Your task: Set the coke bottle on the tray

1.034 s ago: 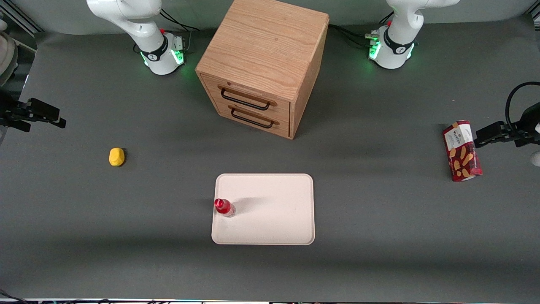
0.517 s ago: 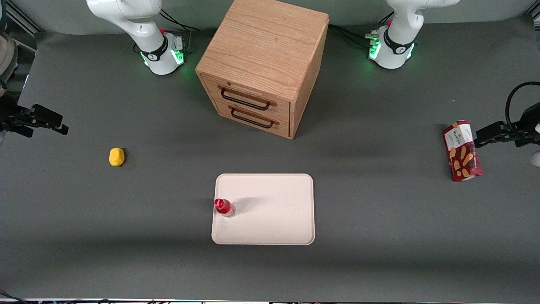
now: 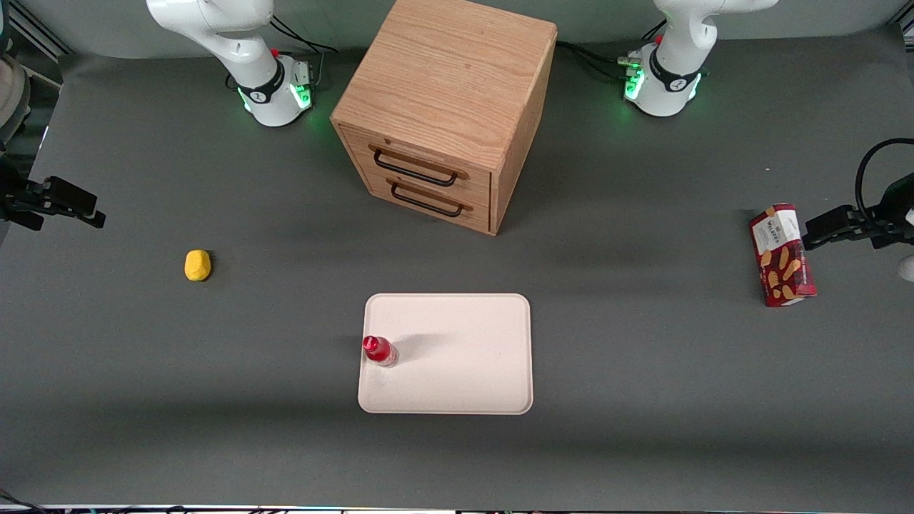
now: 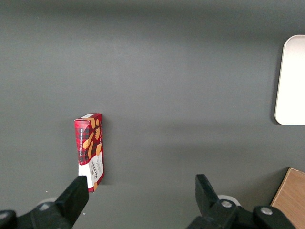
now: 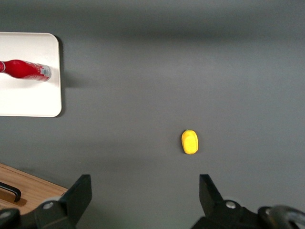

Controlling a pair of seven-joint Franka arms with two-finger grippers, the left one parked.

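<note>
Tool (image 5: 143, 198) gapes empty; only front view shows both drawers (image 3: 428, 187).

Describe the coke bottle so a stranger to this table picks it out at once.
Start at the wooden drawer cabinet; in front of its drawers lies a cream tray. The coke bottle stands upright on the tray's edge toward the working arm, whose open gripper hangs far off. It is slim, red-capped and far smaller than the red snack box.
</note>
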